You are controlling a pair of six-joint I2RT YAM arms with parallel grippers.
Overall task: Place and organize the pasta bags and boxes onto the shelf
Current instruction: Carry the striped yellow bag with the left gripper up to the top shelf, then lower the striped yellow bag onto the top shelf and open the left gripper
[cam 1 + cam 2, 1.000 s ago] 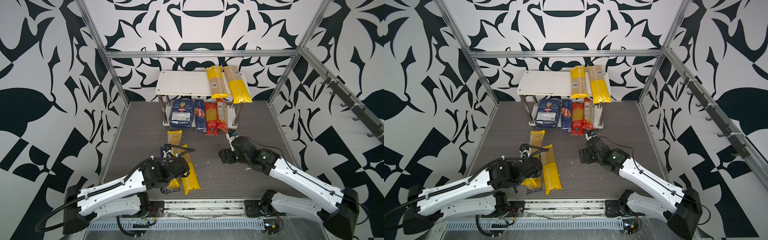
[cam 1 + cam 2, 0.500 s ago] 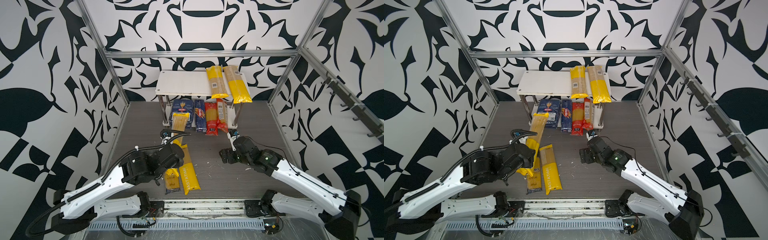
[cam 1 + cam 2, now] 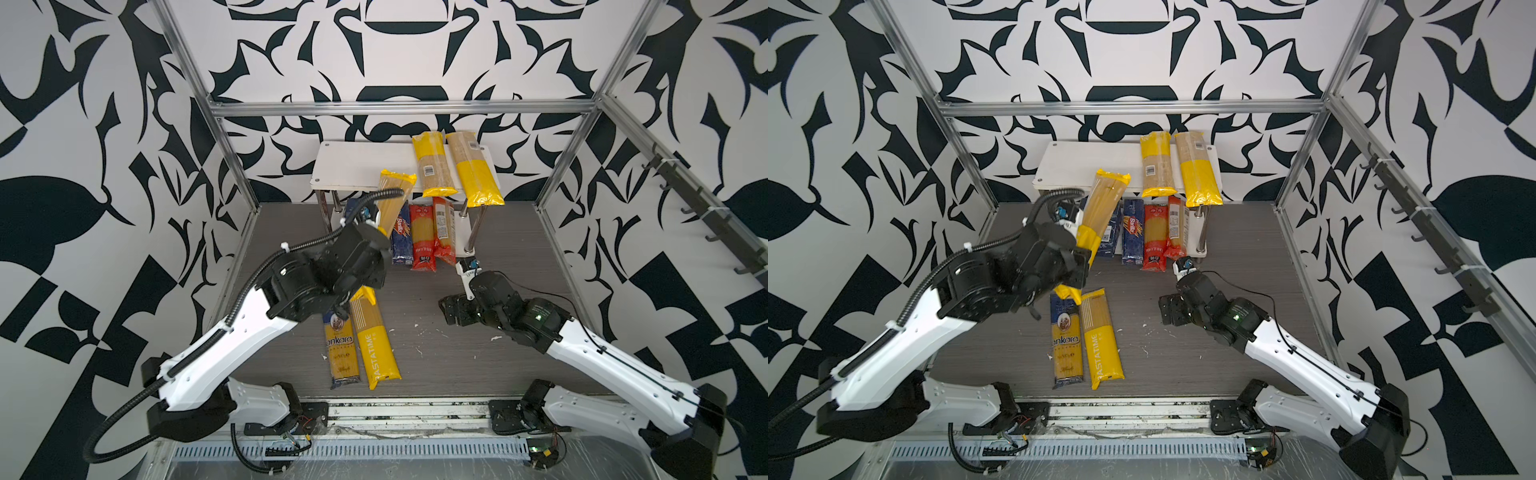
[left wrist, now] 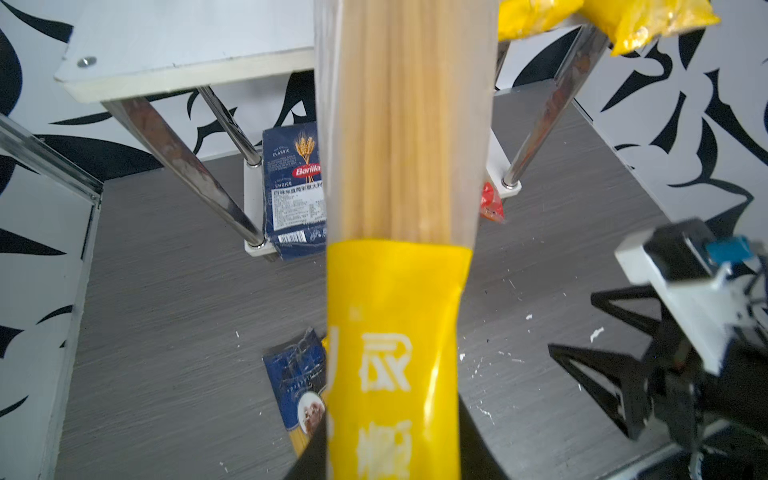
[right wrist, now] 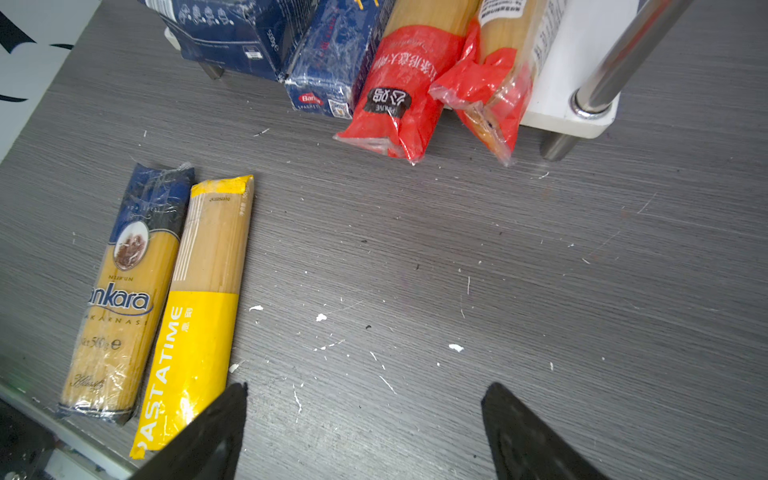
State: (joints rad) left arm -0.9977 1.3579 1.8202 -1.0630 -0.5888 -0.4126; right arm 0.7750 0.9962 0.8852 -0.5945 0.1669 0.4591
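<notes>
Left hand [image 3: 1080,261] clamped low on a tilted bag [image 3: 1104,203]: its long free end may catch the shelf [image 3: 1084,162] edge; right hand [image 5: 362,415] spread, empty.

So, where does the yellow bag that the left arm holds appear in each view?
Both top views: held yellow bag, centre, tilted toward the shelf.
Left wrist: fills the middle.
Right wrist: not in it.
Shared landmark: ankara bag.

A robotics lab test cell: an aluminium profile frame [image 3: 399,109] encloses a grey wood-grain desk [image 3: 519,257], wall panels [image 3: 83,124] carry bold black-and-white prints, and a white left arm [image 3: 232,345] and right arm [image 3: 602,357] are mounted on a rail [image 3: 407,411] along the desk's front edge.
</notes>
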